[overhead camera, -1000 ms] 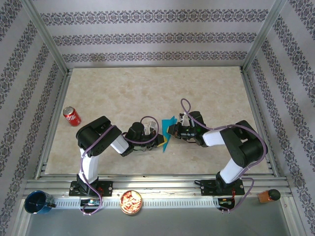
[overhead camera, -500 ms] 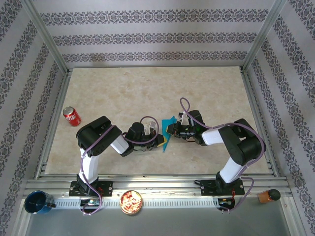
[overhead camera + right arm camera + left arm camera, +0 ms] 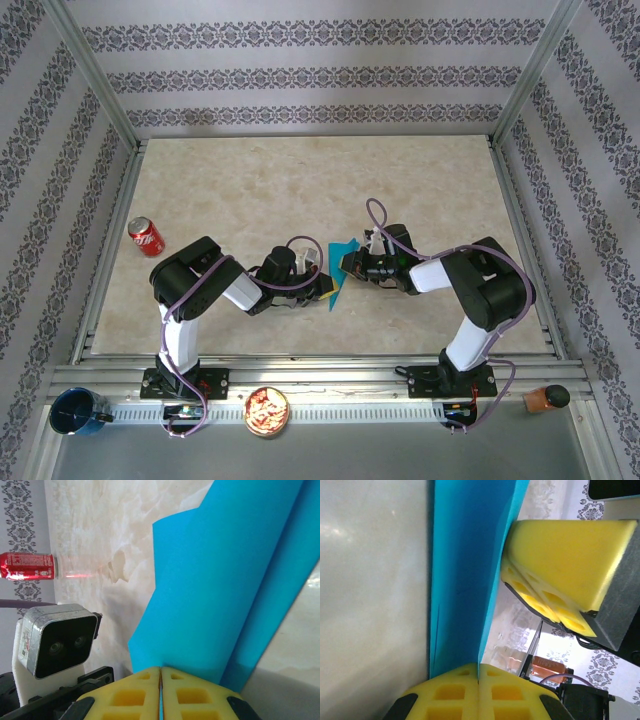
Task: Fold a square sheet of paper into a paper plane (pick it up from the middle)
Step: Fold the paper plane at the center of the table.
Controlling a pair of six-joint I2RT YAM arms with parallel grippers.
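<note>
We find the sheet of paper (image 3: 340,270) near the middle of the table (image 3: 300,180), between the two arms; from above it reads as a narrow turquoise strip with a pointed flap at its far end, so it is folded over on itself and not lying flat as a square; whether its lower edge touches the table we cannot tell. The left gripper (image 3: 326,286) reaches in from the left and meets the nearer part of the strip; in the left wrist view its yellow pads (image 3: 450,700) are pressed together with no gap, and the paper runs down into the seam between them, so it is clamped on the paper. The right gripper (image 3: 346,263) reaches in from the right and meets the strip a little farther from the arms' bases; in the right wrist view its pads (image 3: 190,697) are likewise closed tight, and the folded layers enter the seam, so it too is pinching the paper. In the left wrist view the right gripper's yellow pad sits against the side of the paper. The two grippers are close together, on opposite sides of the strip. A red soda can (image 3: 146,236) stands upright near the table's left edge, well apart from the paper. On the near rail we note a dark blue cup (image 3: 73,412) at the left, a bowl (image 3: 267,410) with pale contents beside the left arm's base, and a small brown object (image 3: 545,398) at the right.
</note>
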